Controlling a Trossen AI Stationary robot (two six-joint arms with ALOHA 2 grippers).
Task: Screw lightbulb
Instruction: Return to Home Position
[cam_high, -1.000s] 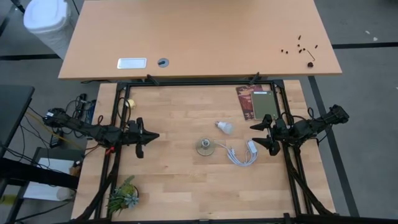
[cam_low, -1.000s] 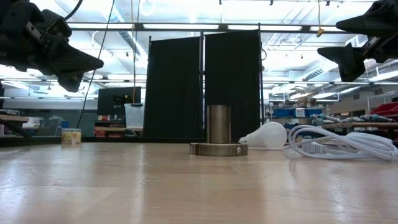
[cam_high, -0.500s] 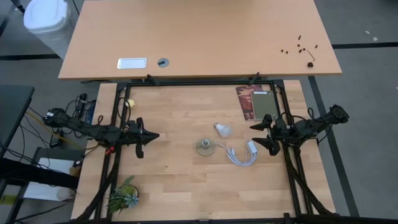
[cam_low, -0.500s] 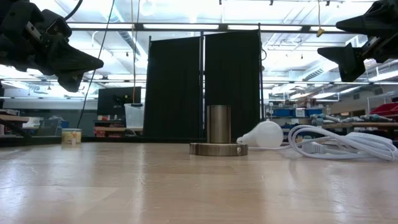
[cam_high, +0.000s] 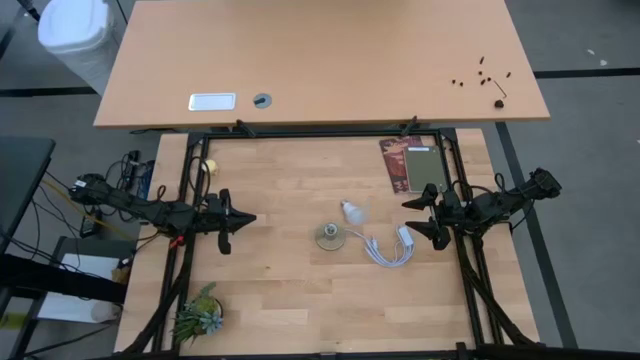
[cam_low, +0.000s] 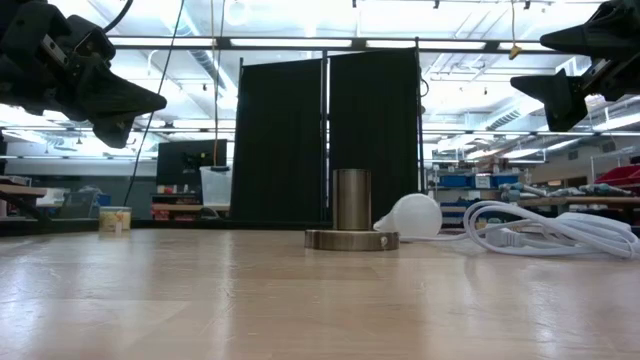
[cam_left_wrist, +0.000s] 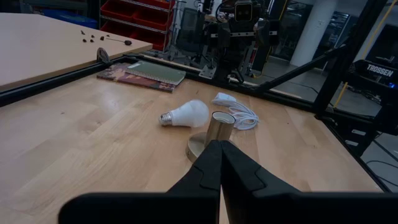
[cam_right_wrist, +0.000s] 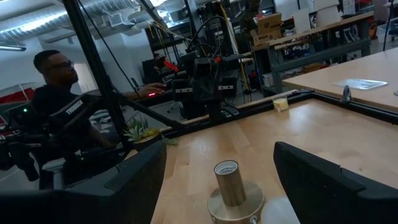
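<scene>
The high camera is looking straight down on the whole desk (cam_high: 280, 290). The low one is sitting at desk-top height, facing level across it, near the socket (cam_low: 351, 205). The wrist cameras are facing inward past the left hand (cam_left_wrist: 219, 149) and right hand (cam_right_wrist: 219, 149), opposing each other, and all four are sharing that socket.

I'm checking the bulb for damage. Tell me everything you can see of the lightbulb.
The lightbulb is small and white, with a rounded frosted dome narrowing to a silvery threaded screw base. No crack shows. It lies on its side on the wooden table, out of the socket and just beside it, with a small gap in the high view. The white cable lies nearby without touching it. Nothing holds it: the left gripper and right gripper hang off to the sides.
</scene>
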